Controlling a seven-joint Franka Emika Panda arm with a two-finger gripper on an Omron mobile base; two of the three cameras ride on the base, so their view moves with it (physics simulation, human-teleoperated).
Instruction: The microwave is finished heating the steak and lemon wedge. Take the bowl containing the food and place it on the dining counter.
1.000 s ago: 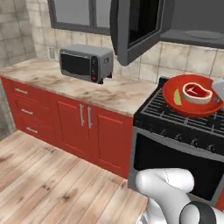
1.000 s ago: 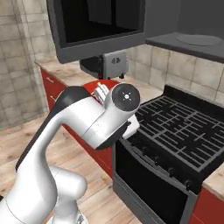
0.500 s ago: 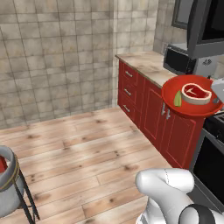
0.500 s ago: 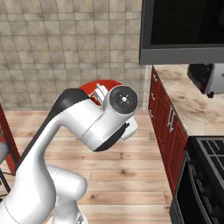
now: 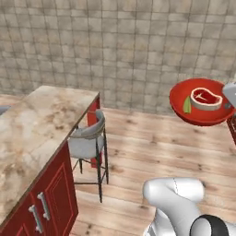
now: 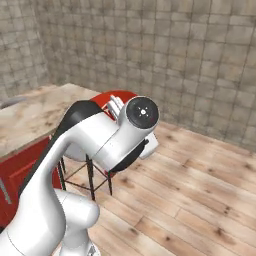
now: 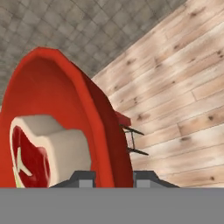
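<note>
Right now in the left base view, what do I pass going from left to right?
dining counter → grey stool → lemon wedge → steak, both lying in the red bowl, which the gripper clamps by its rim.

The glossy red bowl [image 5: 201, 102] hangs level at the right edge of the left base frame, holding the steak [image 5: 206, 98] (red centre, cream rim) and lemon wedge [image 5: 186, 105]. The marble-topped dining counter [image 5: 32, 124] fills the lower left.
</note>
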